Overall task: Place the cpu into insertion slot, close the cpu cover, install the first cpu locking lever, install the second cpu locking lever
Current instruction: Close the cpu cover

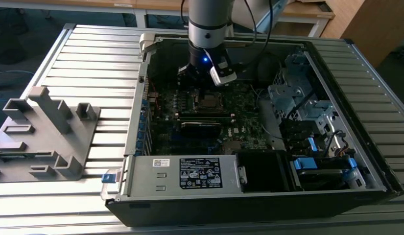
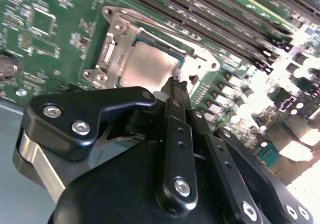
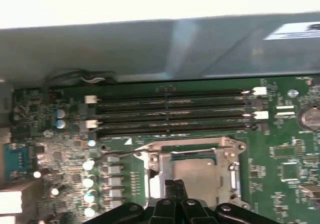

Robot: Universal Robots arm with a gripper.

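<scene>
The cpu sits in its socket on the motherboard, dull metal top facing up. It's approx. mid-board in the exterior view. The cpu cover, a silver frame w/ an open window, lies flat round the chip's edges in both wrist views, and the chip shows thru the window. A thin wire lever pokes out sideways from the socket, low to the board; can't tell if it's latched.

The gripper hangs right at the socket's edge, black fingers pinched together w/ nothing between them. The tips are just above or on the cover frame; contact can't be made out.

Beside the socket run long dark memory slots, parallel rows w/ white clips at the ends. A row of small round capacitors stands on the other side.

Exterior view: the arm comes straight down into the open PC case, which lies on its side on a slatted metal table. The power supply w/ a black label fills the case's near end. A grey plastic fixture stands on the table at the exterior view's left, well apart from the case.
</scene>
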